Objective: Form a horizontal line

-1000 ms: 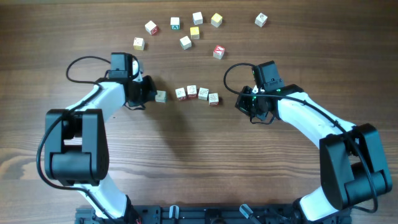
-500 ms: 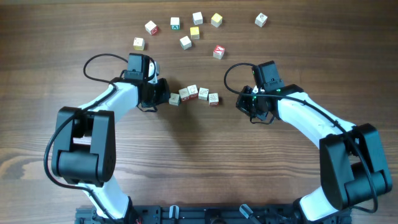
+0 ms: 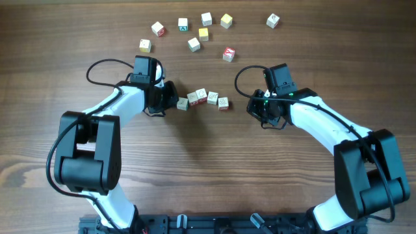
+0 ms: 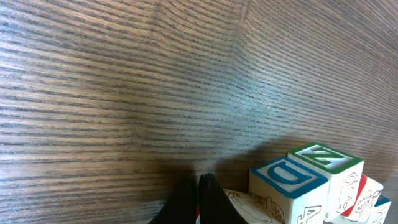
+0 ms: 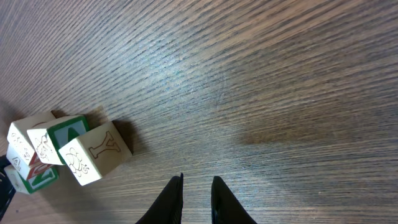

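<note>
Five small whitish cubes form a slightly bowed row at mid-table, its two ends sitting lower than the middle. My left gripper is shut, its tips against the leftmost cube. In the left wrist view the closed fingertips sit beside a cube with a line drawing, with a blue D cube and a green-edged cube behind it. My right gripper stands right of the row, apart from the end cube. Its jaws are slightly open on bare wood, the bone-picture cube off to their left.
Several loose cubes lie scattered along the far side, from one on the left past a yellow one and a red one to one at the right. Bare wooden tabletop spreads toward the front.
My left gripper slid right and pushed the lone cube against the row's left end, nudging the row's left cubes. It then stayed still. The right arm has not moved.
</note>
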Robot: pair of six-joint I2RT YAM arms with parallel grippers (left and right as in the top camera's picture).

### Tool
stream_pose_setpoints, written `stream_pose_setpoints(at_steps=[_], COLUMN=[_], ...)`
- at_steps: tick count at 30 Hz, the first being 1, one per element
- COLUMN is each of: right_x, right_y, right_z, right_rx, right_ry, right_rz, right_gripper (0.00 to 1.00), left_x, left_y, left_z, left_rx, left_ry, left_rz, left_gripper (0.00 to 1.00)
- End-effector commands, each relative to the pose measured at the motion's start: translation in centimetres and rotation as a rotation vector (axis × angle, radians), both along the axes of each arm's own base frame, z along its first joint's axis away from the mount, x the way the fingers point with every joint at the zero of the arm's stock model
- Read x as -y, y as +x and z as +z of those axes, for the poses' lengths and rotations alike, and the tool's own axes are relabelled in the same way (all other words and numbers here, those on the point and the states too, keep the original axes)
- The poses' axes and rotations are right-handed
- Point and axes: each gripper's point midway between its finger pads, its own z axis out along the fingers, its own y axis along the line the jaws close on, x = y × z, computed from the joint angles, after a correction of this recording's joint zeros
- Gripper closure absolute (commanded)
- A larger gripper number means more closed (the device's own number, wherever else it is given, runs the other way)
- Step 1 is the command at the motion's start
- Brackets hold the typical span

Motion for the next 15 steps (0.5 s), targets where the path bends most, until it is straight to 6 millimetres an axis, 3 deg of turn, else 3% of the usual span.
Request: stream_pose_setpoints(at_steps=[1, 15], right_x=[0.29, 0.27], right_y=[0.09, 0.33], right_z=[-0.45, -0.37], right_rx=[0.0, 0.011], right_ry=[-0.027, -0.026], right_rz=[-0.012, -0.013], right_gripper=[0.82, 0.82], left_x=[-0.08, -0.04], left_y=[-2.94, -2.86], left_z=[-3.75, -3.72], left_rx=[-0.129, -0.126], left_ry=[0.032, 0.03], left_rz=[0.003, 0.002], left_gripper=[0.92, 0.93])
